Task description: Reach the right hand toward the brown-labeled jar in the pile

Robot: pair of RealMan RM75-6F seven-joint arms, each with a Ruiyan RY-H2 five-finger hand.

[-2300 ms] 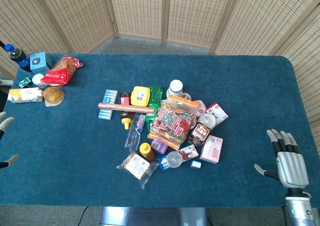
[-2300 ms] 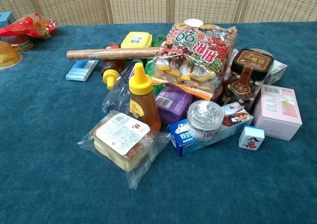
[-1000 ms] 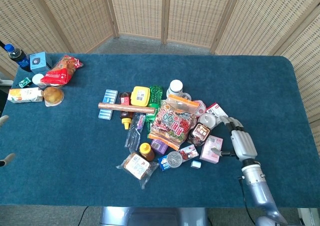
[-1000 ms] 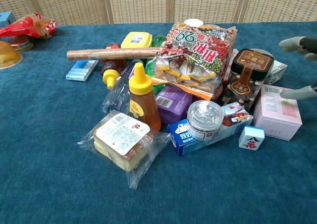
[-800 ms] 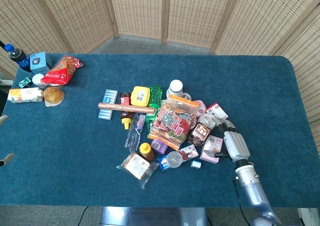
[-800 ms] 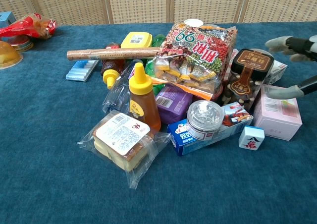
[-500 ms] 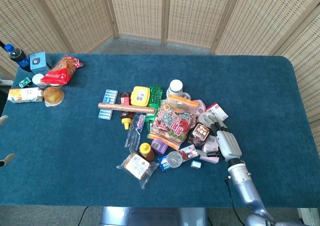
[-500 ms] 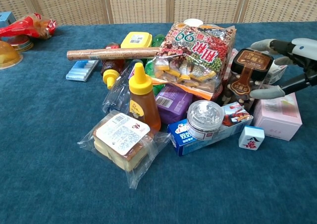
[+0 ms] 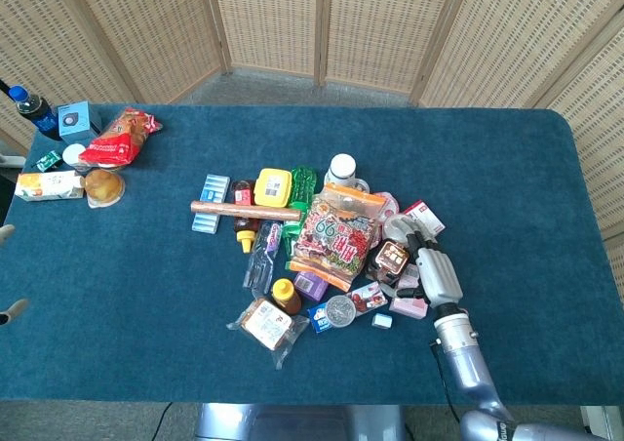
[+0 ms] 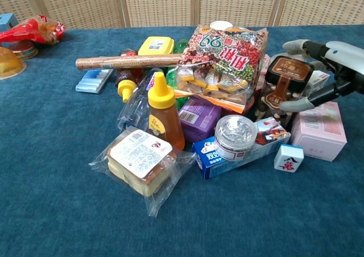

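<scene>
The brown-labeled jar point(image 9: 392, 258) point(image 10: 282, 82) stands on the right side of the pile, leaning against the colourful snack bag point(image 10: 224, 61). My right hand point(image 9: 435, 275) point(image 10: 329, 69) is right beside the jar, on its right. Its fingers point(image 10: 297, 44) reach round the jar's far side and the thumb point(image 10: 297, 105) lies across its lower front, spread apart. I cannot tell whether they touch the jar. Only two fingertips of my left hand point(image 9: 8, 313) show at the left edge of the head view, held apart and empty.
A pink box point(image 10: 321, 129) lies under my right hand, with a mahjong tile point(image 10: 288, 157) in front of it. A silver-lidded tin point(image 10: 235, 135), honey bottle point(image 10: 162, 109) and wrapped cake point(image 10: 139, 157) crowd the pile's front. More snacks point(image 9: 119, 137) sit far left.
My right hand has travelled from the table's right edge leftwards over the pink box to the jar, its fingers now bracketing it. The snack bag has shifted slightly.
</scene>
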